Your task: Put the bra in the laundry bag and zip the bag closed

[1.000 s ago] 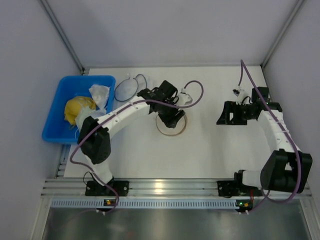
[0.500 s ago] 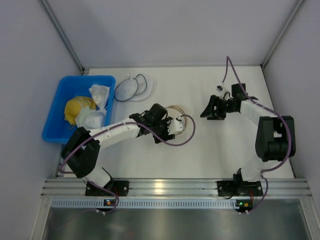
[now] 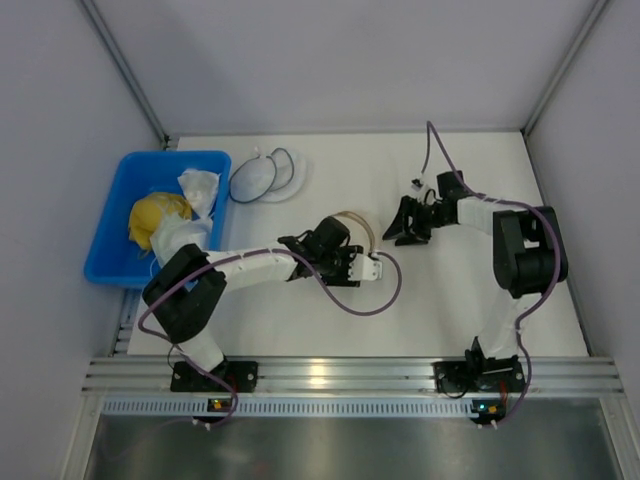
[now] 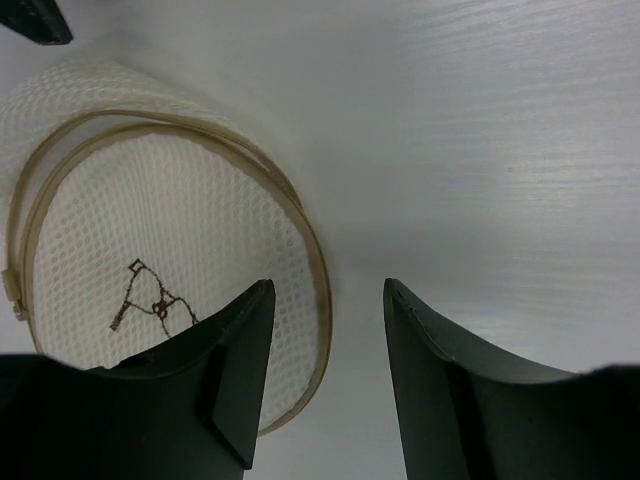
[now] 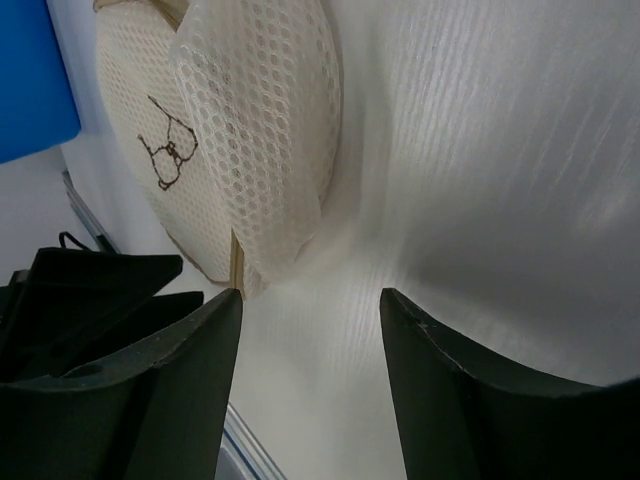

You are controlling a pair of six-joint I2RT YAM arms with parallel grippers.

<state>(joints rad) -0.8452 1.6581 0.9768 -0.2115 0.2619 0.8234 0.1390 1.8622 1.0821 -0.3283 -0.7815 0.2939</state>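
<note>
The laundry bag (image 3: 358, 222) is a round white mesh pouch with a tan rim, lying mid-table. It fills the left of the left wrist view (image 4: 150, 230), with a brown stitched figure on it. In the right wrist view (image 5: 250, 120) a mesh flap stands up from it. My left gripper (image 3: 352, 262) is open and empty at the bag's near edge, its jaws either side of the rim (image 4: 328, 288). My right gripper (image 3: 399, 231) is open and empty just right of the bag (image 5: 310, 297), not touching it. White cloth that may be the bra (image 3: 196, 189) lies in the blue bin.
The blue bin (image 3: 122, 170) at the far left also holds a yellow bundle (image 3: 153, 218). A round mesh pouch with a black rim (image 3: 258, 177) lies behind it to the right. The left arm's purple cable (image 3: 385, 295) loops over the table near the bag.
My left gripper has come down to the near edge of the bag. The bag has stayed in about the same place. My right gripper has moved left, close to the bag.
</note>
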